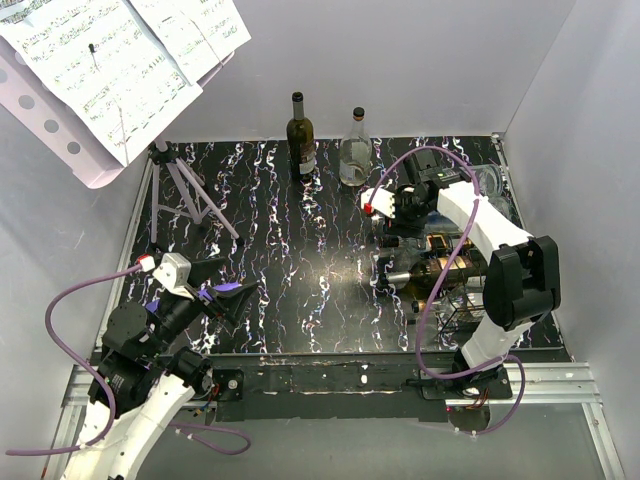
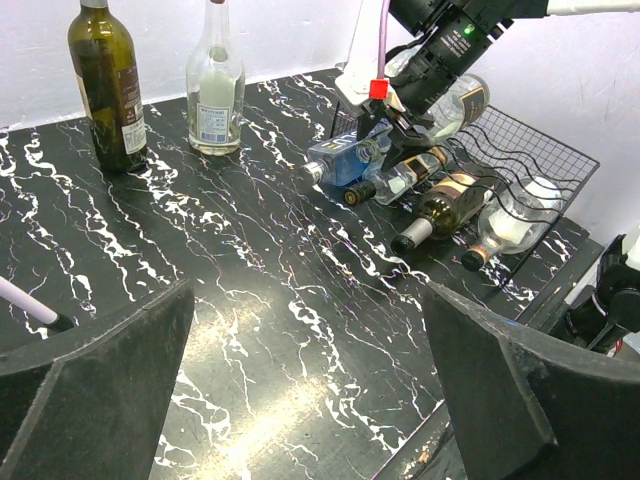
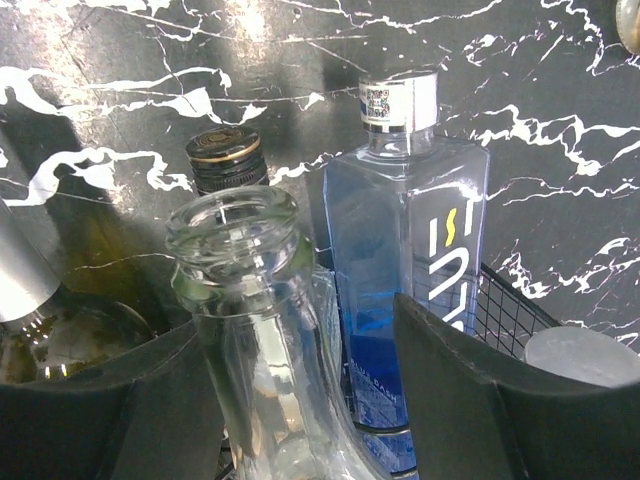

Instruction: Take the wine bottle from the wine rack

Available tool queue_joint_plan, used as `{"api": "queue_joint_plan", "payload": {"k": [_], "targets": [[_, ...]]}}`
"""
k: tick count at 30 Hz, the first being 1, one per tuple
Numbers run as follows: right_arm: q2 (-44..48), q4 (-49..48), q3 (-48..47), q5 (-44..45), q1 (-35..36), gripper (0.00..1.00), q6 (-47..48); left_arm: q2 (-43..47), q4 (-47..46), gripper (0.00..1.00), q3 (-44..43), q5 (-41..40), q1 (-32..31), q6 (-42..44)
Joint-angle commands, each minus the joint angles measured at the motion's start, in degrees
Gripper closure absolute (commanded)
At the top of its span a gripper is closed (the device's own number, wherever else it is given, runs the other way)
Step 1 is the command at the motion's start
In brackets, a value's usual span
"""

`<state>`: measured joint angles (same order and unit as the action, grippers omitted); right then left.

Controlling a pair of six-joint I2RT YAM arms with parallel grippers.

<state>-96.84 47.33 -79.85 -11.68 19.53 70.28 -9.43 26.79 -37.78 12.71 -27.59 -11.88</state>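
Note:
The black wire wine rack stands at the table's right side and holds several bottles lying with necks toward the middle. My right gripper is open around the neck of a clear, uncapped glass bottle. The neck lies against the left finger, with a gap to the right finger. Beside it lie a blue square bottle and a dark bottle with a gold-ringed cap. In the left wrist view the right gripper sits at the rack. My left gripper hangs open and empty over the table's front left.
A dark green wine bottle and a clear bottle stand upright at the back wall. A purple music stand with sheet music rises at the back left, its tripod legs on the table. White walls close in three sides.

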Motion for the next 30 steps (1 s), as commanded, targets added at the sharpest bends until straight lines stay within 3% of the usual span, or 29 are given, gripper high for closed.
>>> {"api": "queue_joint_plan", "payload": {"k": [1, 6, 9, 12, 30], "targets": [[0.0, -1.9, 0.8, 1.5, -0.5, 0.34, 4.3, -0.1, 0.5, 0.02, -1.3, -1.0, -0.1, 0.8], [0.4, -1.5, 0.8, 1.5, -0.6, 0.50, 4.7, 0.5, 0.5, 0.02, -1.4, -1.2, -0.2, 0.8], [1.8, -0.3, -0.1, 0.6, -0.6, 0.67, 5.0, 0.6, 0.5, 0.02, -1.4, -1.2, -0.2, 0.8], [3.8, 0.7, -0.7, 0.1, -0.6, 0.97, 4.7, 0.6, 0.5, 0.02, -1.4, -1.2, -0.2, 0.8], [17.2, 9.7, -5.6, 0.7, 0.7, 0.99, -5.6, 0.7, 0.5, 0.02, -1.2, -2.3, -0.2, 0.8]]}}
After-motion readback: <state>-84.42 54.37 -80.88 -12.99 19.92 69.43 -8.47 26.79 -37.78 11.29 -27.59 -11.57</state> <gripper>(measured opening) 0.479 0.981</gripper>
